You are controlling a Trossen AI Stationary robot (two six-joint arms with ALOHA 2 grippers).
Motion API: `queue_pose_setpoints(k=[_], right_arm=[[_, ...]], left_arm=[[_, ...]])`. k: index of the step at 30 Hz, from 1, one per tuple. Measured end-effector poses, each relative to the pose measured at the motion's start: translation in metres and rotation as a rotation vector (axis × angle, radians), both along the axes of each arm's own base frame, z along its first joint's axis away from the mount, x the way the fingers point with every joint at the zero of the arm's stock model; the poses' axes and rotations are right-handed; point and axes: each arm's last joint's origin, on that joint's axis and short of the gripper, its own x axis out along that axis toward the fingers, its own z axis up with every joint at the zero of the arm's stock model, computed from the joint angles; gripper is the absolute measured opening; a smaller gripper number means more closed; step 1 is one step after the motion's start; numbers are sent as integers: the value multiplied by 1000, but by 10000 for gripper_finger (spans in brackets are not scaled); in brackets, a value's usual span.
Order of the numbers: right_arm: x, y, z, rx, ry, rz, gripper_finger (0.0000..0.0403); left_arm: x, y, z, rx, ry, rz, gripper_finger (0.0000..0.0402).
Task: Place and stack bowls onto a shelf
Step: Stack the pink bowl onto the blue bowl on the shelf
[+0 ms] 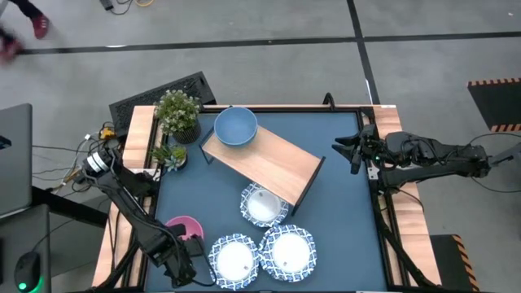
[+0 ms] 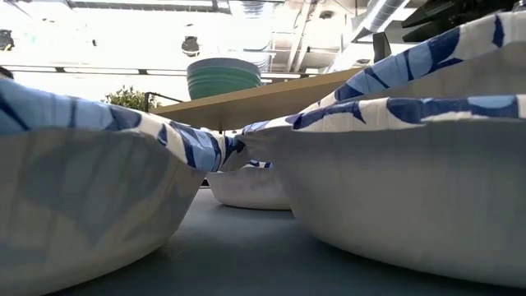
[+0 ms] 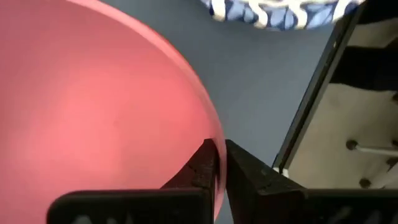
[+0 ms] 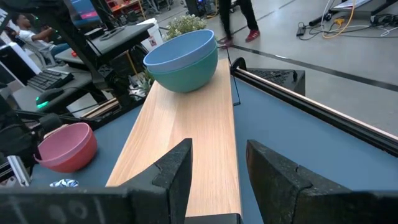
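Light-wood rectangular shelf [image 1: 264,159] on thin black legs: stands askew on the dark blue tabletop [image 1: 342,220]. A round blue bowl nested in a green one [image 1: 236,127] sits at its far end, beside two small potted plants [image 1: 177,111].

Three white bowls with blue-patterned rims [image 1: 286,251]: on the tabletop at the near side, one just by the shelf's near edge, two closer to the front and touching.

Plain pink round bowl [image 1: 184,225]: near the front left corner, beside the patterned bowls.

Left gripper [image 3: 219,169]: fingers closed on the pink bowl's rim, one inside the wall, one outside.

Right gripper [image 4: 217,165]: fingers spread, holding nothing, hovering at the table's right edge and facing along the shelf.

Step in hand, as judged: carrying the pink bowl to the shelf. A rim pinch invites tilting, so the lift should be straight up, clear of the neighbouring patterned rim, before travel.
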Motion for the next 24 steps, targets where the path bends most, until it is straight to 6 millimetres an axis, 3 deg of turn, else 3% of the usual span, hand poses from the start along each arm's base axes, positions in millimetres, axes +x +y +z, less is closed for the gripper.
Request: queue_pose_setpoints(k=[11, 20, 24], right_arm=[[0, 0, 0, 0, 0, 0, 177], [0, 0, 0, -1, 0, 0, 177], [0, 0, 0, 0, 0, 0, 177]], left_arm=[[-10, 15, 41, -50, -79, 98, 1], [-15, 38, 55, 20, -77, 188, 0], [-10, 49, 80, 37, -149, 184, 0]])
